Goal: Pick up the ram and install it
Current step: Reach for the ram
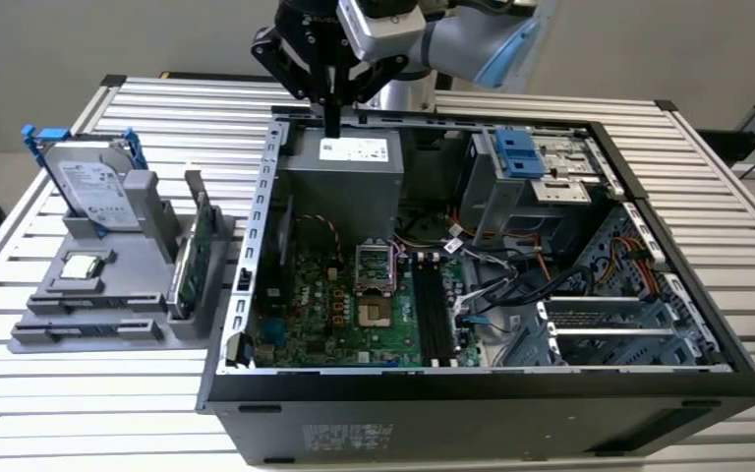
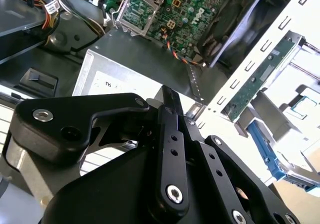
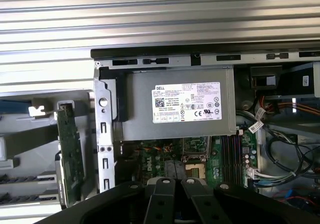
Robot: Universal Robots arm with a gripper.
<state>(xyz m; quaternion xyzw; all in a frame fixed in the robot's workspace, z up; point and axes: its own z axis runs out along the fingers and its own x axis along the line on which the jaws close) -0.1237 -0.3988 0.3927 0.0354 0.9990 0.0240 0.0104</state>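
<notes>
An opened computer case (image 1: 483, 393) lies on its side on the slatted tabletop (image 1: 154, 98), its motherboard (image 1: 338, 324) facing up, likely so that parts can be lowered in from above. The black memory slots (image 1: 431, 315) beside the processor socket look bare.

On the exterior view's left of the case, a grey fixture (image 1: 89, 329) holds spare parts: a hard drive (image 1: 89, 187) standing upright, a processor chip (image 1: 83, 265) lying flat, and green boards set on edge, a placing that would leave their top edges free for a grip from overhead. The ram (image 1: 181, 280) appears to be the narrow green strip there, close against a taller card (image 1: 200, 211) and hard to tell from it. It is well apart from the arm (image 1: 470, 39).

The arm reaches in from the far side of the tabletop, wrist bent so that the pincer (image 1: 334, 126) points straight down. It hangs just above the labelled power supply (image 1: 351, 167) at the case's rear edge. In both wrist views the pincer (image 2: 167, 94) (image 3: 177, 183) has its fingers drawn together with nothing between them.
</notes>
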